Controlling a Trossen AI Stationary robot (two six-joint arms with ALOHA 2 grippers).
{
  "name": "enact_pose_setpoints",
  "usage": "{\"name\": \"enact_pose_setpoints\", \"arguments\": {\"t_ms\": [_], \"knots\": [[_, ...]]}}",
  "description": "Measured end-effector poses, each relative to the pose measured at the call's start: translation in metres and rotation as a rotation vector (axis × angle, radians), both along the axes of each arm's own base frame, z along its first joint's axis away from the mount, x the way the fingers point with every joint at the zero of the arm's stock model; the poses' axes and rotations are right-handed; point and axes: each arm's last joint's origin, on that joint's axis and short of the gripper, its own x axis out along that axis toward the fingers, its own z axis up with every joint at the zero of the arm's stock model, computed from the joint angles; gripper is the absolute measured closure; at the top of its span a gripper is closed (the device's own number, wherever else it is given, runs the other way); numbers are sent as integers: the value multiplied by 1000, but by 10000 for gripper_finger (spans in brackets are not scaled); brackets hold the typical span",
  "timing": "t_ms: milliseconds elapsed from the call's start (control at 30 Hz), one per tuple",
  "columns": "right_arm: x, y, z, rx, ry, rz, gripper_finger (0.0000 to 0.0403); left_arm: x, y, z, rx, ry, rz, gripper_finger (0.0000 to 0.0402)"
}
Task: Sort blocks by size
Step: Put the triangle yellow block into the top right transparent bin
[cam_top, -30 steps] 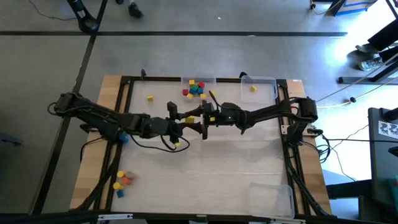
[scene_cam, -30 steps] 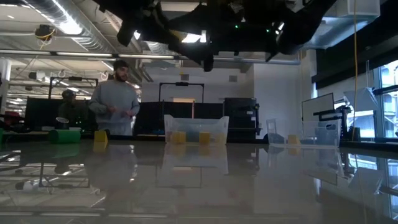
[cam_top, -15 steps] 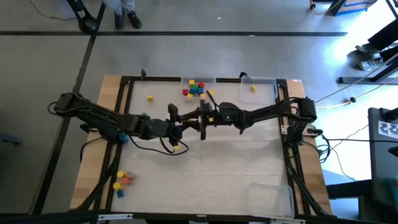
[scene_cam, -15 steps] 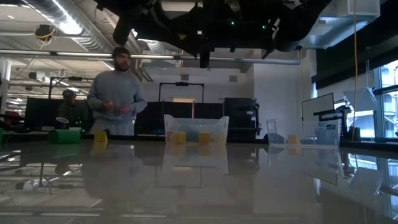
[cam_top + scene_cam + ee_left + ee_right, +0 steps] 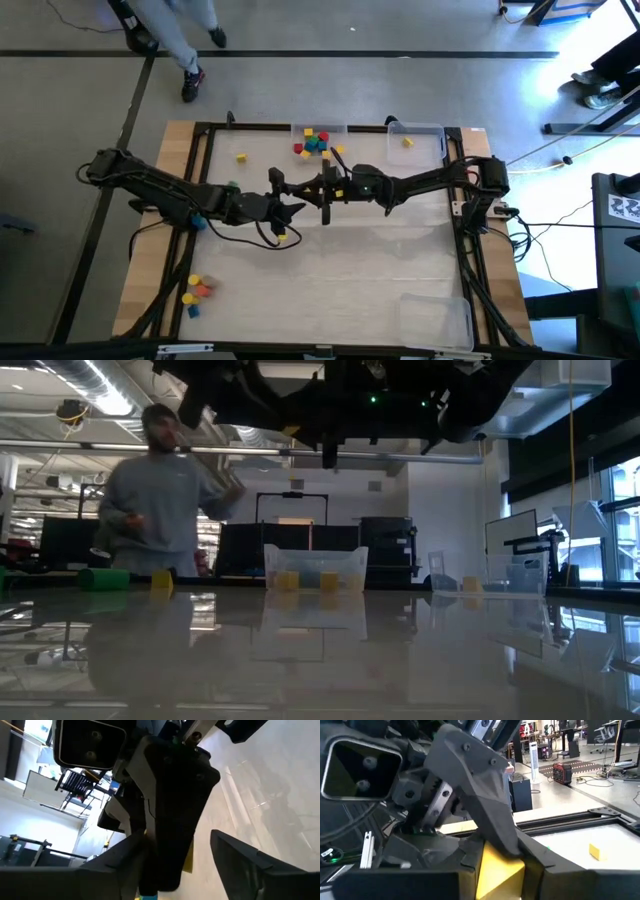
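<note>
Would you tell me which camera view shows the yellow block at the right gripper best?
The right wrist view: the yellow block fills the frame between that gripper's fingers. The left wrist view shows a yellow sliver, the high view a speck, the low view a yellow glimpse overhead.

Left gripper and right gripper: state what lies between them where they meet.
A yellow block, held between the right gripper's fingers, with the left gripper's open fingers spread around it. The right wrist view shows it clearest.

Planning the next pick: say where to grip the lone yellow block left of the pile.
Probably by two opposite flat sides of the lone yellow block, coming straight down: it sits alone on the table, with nothing crowding it.
</note>
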Motion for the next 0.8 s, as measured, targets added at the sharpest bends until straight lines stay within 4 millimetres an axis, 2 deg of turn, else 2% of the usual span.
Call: {"name": "enact_pose_setpoints", "arguments": {"t_ms": [167, 367, 467, 633, 800], "knots": [[-3, 0, 2, -43, 32, -18, 326, -15, -10, 4, -29, -2, 49, 173], [-14, -3, 15, -127, 135, -130, 323, -41, -17, 7, -145, -4, 122, 172], [-24, -5, 24, -177, 194, -201, 313, -54, -16, 6, -240, 1, 181, 172], [-41, -9, 35, -279, 326, -344, 327, -69, -10, -2, -350, 29, 310, 172], [-63, -26, 39, -296, 490, -476, 326, -75, -7, -9, -411, 47, 405, 172]]}}
